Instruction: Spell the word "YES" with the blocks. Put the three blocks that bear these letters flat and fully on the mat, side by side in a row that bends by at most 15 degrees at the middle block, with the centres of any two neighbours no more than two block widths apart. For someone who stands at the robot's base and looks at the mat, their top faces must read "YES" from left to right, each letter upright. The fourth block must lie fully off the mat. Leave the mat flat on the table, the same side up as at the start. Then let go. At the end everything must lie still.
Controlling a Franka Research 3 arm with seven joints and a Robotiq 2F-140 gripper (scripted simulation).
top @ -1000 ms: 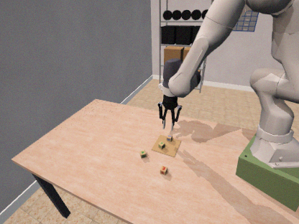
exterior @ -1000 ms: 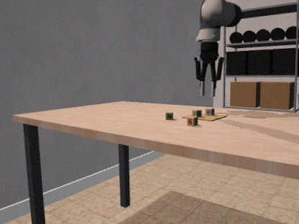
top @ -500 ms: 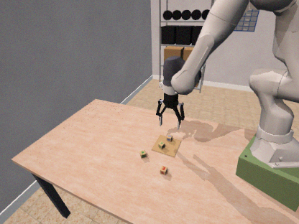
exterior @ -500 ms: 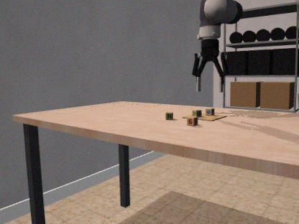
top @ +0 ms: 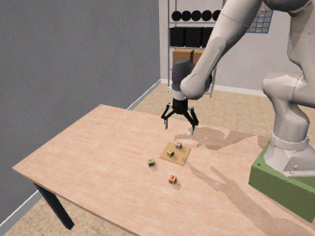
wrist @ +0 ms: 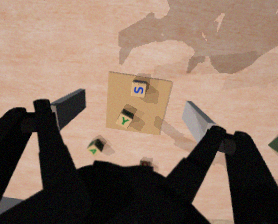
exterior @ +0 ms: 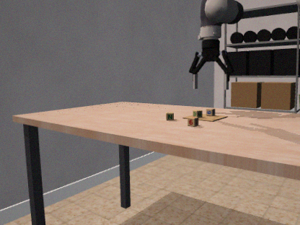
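A tan mat (top: 175, 153) lies on the wooden table. Two blocks stand on it, apart from each other: one with a blue S (top: 178, 145) and one with a green Y (top: 170, 153). The wrist view shows the mat (wrist: 140, 102), the S block (wrist: 139, 89) and the Y block (wrist: 124, 120). A block with a green letter (top: 151, 162) and a block with a red letter (top: 173, 178) lie off the mat. My gripper (top: 179, 130) hangs well above the mat, open and empty. The red-letter block (wrist: 145, 162) is mostly hidden by the gripper body in the wrist view.
The robot's green base (top: 282, 185) stands at the table's right side. A shelf with boxes (top: 193, 40) stands behind the table. The green-letter block (exterior: 169, 117) and the red-letter block (exterior: 192, 122) lie near the mat's edge (exterior: 205, 118).
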